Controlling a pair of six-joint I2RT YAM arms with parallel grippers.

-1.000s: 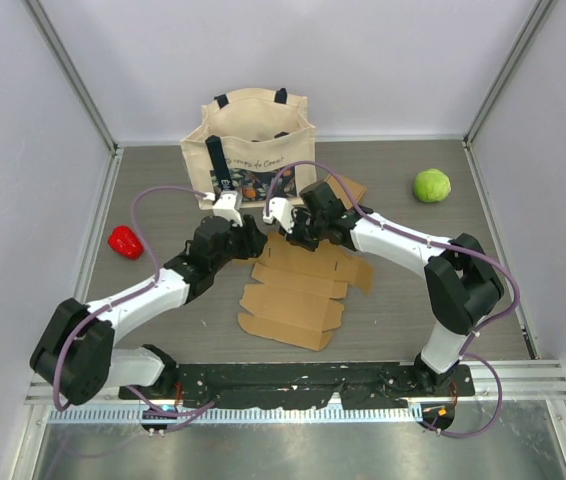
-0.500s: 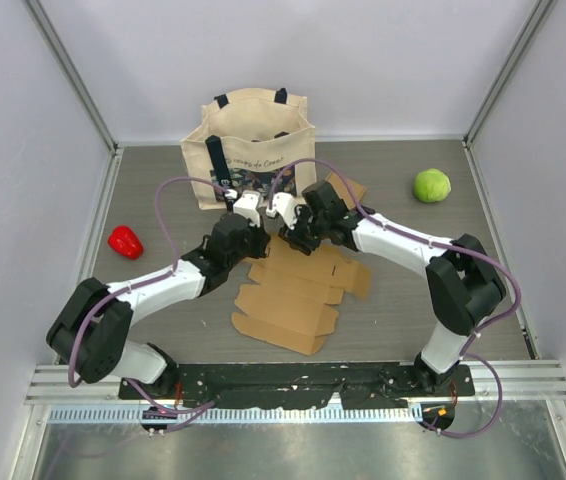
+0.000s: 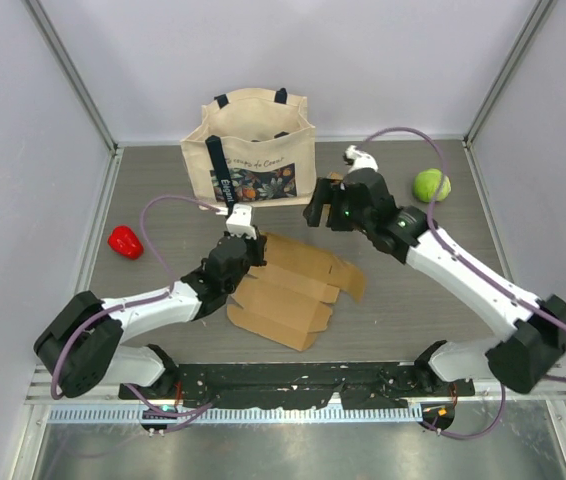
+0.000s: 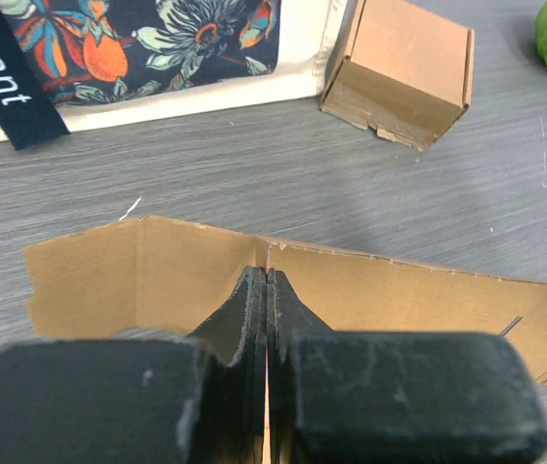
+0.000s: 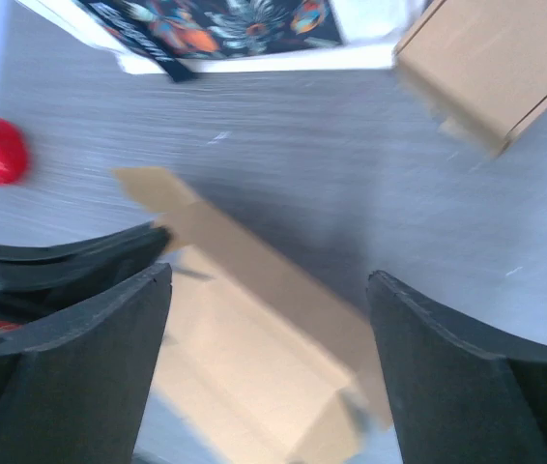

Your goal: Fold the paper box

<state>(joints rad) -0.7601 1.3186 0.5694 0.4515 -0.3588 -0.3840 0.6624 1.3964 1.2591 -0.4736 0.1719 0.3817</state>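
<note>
The paper box is a flat brown cardboard blank [image 3: 293, 285] with its far edge raised over the middle of the table, also seen close up in the left wrist view [image 4: 158, 280]. My left gripper [image 3: 251, 250] is at its far left edge. Its jaws [image 4: 266, 273] are shut tight, tips at the raised edge of the cardboard, with nothing visibly between them. My right gripper [image 3: 321, 208] hangs above the table beyond the blank's far edge, wide open and empty. In the blurred right wrist view the right gripper [image 5: 269, 275] looks down on the blank [image 5: 254, 319].
A cream tote bag [image 3: 253, 150] with a floral print stands at the back. A small folded cardboard box [image 4: 404, 72] sits right of it. A green ball [image 3: 431, 185] lies at the back right, a red pepper [image 3: 123, 242] at the left.
My right gripper has let go, opened wide and lifted back to the right. My left gripper has shut, and the blank has slid slightly to the near left.
</note>
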